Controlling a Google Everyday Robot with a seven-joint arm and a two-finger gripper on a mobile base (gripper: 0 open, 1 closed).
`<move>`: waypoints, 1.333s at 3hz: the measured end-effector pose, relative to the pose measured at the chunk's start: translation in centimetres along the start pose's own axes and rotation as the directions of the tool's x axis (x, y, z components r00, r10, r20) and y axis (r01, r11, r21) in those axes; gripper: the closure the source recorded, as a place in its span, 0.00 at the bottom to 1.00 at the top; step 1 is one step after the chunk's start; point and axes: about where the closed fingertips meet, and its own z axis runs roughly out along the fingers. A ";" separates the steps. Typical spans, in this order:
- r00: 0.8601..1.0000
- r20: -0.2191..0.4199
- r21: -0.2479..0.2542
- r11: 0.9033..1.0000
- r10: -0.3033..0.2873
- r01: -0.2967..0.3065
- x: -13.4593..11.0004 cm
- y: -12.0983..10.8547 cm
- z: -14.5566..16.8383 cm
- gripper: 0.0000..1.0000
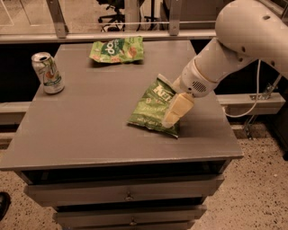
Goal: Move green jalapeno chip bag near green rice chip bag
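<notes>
- At the near edge, the grey table (90,134) showed a front of drawers (128,195) with small knobs, standing on a speckled floor.
- The green jalapeno chip bag (150,108) lay on the tabletop right of the middle. Its lower end rested on the surface and its white top edge was tilted up toward the far right.
- The gripper (175,112), cream-coloured, sat against the right edge of that bag, angled down and to the left, with its tip near the bag's lower right corner. Whether it was spread, pressed together or pinching the bag could not be told.
- The white arm (234,40) reached in from the far right, above the table's right side.
- A drink can (47,72) stood upright near the left edge, well apart from both bags.
- The green rice chip bag (117,49) lay flat near the far edge, left of centre, well apart from the darker bag.
- Beyond the table stood an office chair (110,6).
</notes>
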 end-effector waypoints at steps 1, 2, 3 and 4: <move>0.999 -0.008 -0.024 0.999 0.039 -0.039 -0.3 0.3 0.1 0.39; 0.998 -0.014 -0.020 0.998 0.062 -0.062 -0.7 0.2 -0.6 0.72; 0.999 -0.015 0.036 0.999 0.039 -0.038 -1.1 -0.8 -2.8 0.99; 0.998 -0.026 0.152 0.986 -0.064 0.067 -2.0 -3.3 -7.5 1.00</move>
